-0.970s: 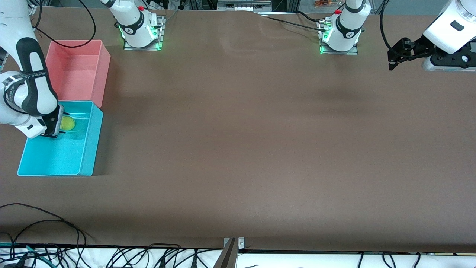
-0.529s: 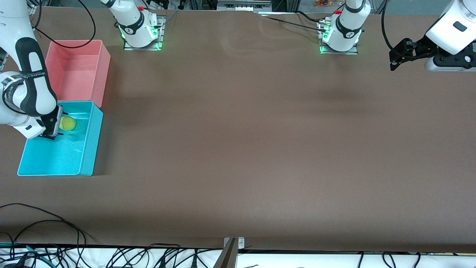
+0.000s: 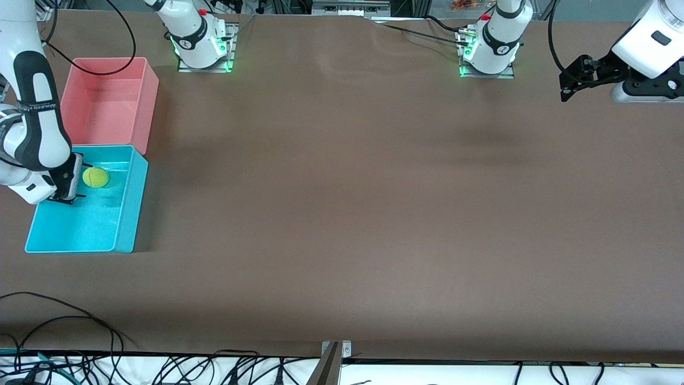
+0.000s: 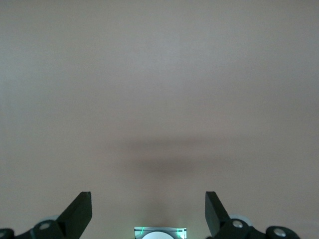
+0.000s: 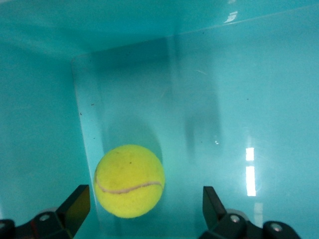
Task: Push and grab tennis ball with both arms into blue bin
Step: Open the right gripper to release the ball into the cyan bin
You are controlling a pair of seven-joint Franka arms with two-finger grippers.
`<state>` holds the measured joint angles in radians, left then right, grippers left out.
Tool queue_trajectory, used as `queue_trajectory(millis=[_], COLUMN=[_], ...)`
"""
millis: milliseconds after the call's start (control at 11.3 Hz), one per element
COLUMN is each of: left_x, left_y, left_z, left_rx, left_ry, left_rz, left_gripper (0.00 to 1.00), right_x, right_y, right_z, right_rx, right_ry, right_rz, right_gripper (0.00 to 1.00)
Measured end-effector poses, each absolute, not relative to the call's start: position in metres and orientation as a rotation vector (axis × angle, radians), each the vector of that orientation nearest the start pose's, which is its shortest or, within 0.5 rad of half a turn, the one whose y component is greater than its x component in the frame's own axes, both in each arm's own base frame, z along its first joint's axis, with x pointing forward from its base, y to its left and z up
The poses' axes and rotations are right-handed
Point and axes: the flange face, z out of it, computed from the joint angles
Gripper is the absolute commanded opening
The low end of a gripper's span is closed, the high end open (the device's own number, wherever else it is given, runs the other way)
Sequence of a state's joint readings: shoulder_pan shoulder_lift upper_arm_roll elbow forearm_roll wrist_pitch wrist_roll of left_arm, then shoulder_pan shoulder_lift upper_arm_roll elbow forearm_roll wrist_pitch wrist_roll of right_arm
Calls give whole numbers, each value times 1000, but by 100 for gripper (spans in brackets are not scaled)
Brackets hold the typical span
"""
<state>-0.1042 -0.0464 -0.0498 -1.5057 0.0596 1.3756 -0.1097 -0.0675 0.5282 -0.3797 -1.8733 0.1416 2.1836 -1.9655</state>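
While the tennis ball (image 3: 95,177) lies loose in the blue bin (image 3: 125,214), the right gripper (image 3: 73,184) hangs just above it, fingers spread wide. The left gripper (image 3: 565,88) waits open over the table (image 3: 374,214) at its own end.

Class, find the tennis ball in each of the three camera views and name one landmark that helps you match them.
Front view: the tennis ball lies in the blue bin, beside the open right gripper.
Left wrist view: not in it; only bare table.
Right wrist view: the ball rests on the bin floor between the fingertips.
Shared landmark: the blue bin.
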Motion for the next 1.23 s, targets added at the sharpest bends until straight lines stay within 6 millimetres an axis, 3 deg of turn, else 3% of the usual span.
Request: queue_trajectory(millis=[176,441,617,970,1234], left_x=[514,513,513,510,508], left_y=[-71,-72,-75,-89,-101], left_z=[663,663,664,666,666], left_rx=[-3067,-3067,-3067,-3064,-3061], left_ry=[48,51,57,98,123], left_rz=[118,121,119,114,113], left_gripper=[100,100,100,100,100], right_x=[564,575,590,620,625], right_y=[-252,-245,-227,-167,-160], right_z=[239,264,292,354,383], right_rx=[-2237,-2259,-2264,-2340,-2391], right_ry=[-1981,-1918,-1829,-1785,-1744], right_rz=[210,209,230,196,177], right_gripper=[100,100,100,100,100])
